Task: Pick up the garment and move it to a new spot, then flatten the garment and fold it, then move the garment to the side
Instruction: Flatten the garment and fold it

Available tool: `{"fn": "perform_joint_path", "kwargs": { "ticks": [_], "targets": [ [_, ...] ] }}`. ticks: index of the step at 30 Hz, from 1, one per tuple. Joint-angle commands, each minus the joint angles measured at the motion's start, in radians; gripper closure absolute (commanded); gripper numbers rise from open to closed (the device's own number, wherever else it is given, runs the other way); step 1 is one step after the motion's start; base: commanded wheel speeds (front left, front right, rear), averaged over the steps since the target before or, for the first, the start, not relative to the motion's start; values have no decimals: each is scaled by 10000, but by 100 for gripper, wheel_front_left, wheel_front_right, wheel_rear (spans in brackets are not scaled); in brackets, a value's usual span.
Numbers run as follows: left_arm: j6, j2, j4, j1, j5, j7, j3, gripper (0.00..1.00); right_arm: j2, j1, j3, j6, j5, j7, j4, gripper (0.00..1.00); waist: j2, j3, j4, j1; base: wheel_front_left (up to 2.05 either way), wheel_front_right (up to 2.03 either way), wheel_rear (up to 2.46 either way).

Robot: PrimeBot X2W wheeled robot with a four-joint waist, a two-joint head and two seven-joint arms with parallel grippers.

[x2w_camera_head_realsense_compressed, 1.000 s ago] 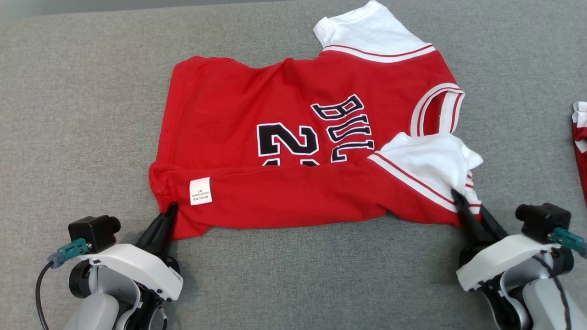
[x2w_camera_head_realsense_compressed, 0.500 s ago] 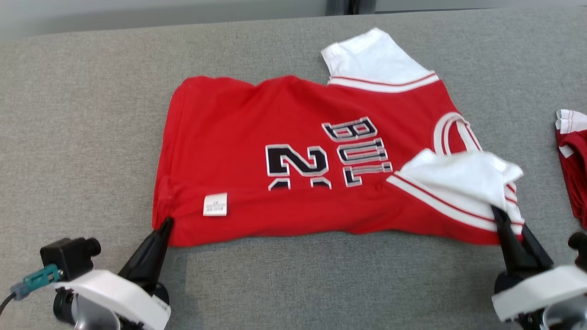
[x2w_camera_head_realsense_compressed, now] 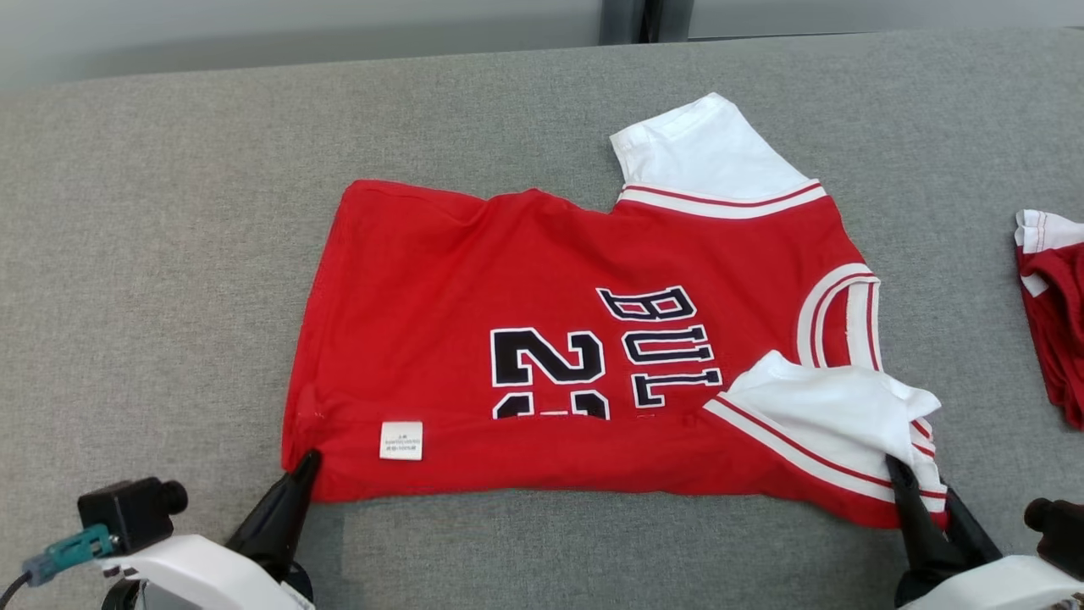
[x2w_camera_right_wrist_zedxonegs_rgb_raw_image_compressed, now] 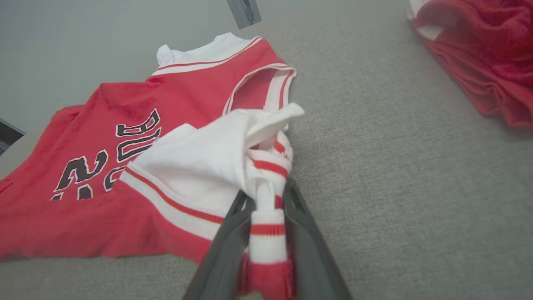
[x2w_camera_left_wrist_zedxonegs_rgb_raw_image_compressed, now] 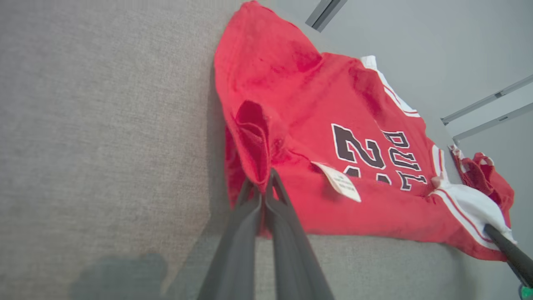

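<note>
A red jersey point(x2w_camera_head_realsense_compressed: 542, 339) with white sleeves and black lettering lies spread on the grey table point(x2w_camera_head_realsense_compressed: 152, 254), its near edge folded up over the front. My left gripper point(x2w_camera_head_realsense_compressed: 306, 460) is shut on the jersey's near-left hem corner, the same pinch showing in the left wrist view on the jersey point(x2w_camera_left_wrist_zedxonegs_rgb_raw_image_compressed: 316, 137) by the left gripper point(x2w_camera_left_wrist_zedxonegs_rgb_raw_image_compressed: 265, 180). My right gripper point(x2w_camera_head_realsense_compressed: 916, 476) is shut on the bunched white sleeve point(x2w_camera_head_realsense_compressed: 830, 415) at the near right; the right wrist view has the right gripper point(x2w_camera_right_wrist_zedxonegs_rgb_raw_image_compressed: 266, 196) clamping that striped sleeve point(x2w_camera_right_wrist_zedxonegs_rgb_raw_image_compressed: 208, 162).
A second crumpled red and white garment point(x2w_camera_head_realsense_compressed: 1054, 305) lies at the table's right edge, also seen as the second garment point(x2w_camera_right_wrist_zedxonegs_rgb_raw_image_compressed: 479, 50) in the right wrist view. The table's far edge meets a grey wall point(x2w_camera_head_realsense_compressed: 296, 21). Bare grey surface stretches to the left.
The head view has tilted up, so the whole scene sits lower in frame. Both grippers keep their hold; the folded near edge has been drawn a little nearer and the jersey lies flatter.
</note>
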Motion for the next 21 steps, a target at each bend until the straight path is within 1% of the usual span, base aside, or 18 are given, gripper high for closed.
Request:
{"fn": "perform_joint_path", "kwargs": {
  "ticks": [1, 2, 3, 4, 8, 11, 18, 21],
  "targets": [
    [-60, 11, 103, -305, 74, -25, 35, 100, -28, -198, -22, -2, -40, -114, 65, 0, 0, 5, -10, 0, 0, 0, 0],
    [-129, -12, 320, -337, 130, -79, -32, 65, -21, -303, -37, 0, 22, -192, 145, 0, 0, 13, -28, 0, 0, 0, 0],
    [-148, -71, 538, -473, 189, -239, -12, 13, -26, -391, -36, -2, 19, -260, 280, 0, 0, 23, -44, 0, 0, 0, 0],
    [-217, -167, 729, -643, 216, -358, -28, 0, -57, -467, -15, 0, -38, -324, 404, 0, 0, 28, -57, 0, 0, 0, 0],
    [-105, -394, 1413, -1060, 592, -882, -95, 0, -147, -773, -62, 0, -198, -685, 557, 0, 0, -22, -137, 0, 0, 0, 0],
    [190, -512, 1593, -1256, 1068, -1537, 40, 0, -240, -976, -220, 0, -424, -1055, 399, 0, 0, -47, -183, 0, 0, 0, 0],
    [923, -569, 1154, -1725, 2524, -3440, 369, 0, -352, -1578, -519, 0, -1233, -1648, -468, 0, 0, -179, -127, 0, 0, 0, 0],
    [1168, -492, 854, -1910, 3201, -3826, 358, 0, -393, -1773, -499, 0, -1566, -1657, -809, 0, 0, -267, -57, 0, 0, 0, 0]
  ]
}}
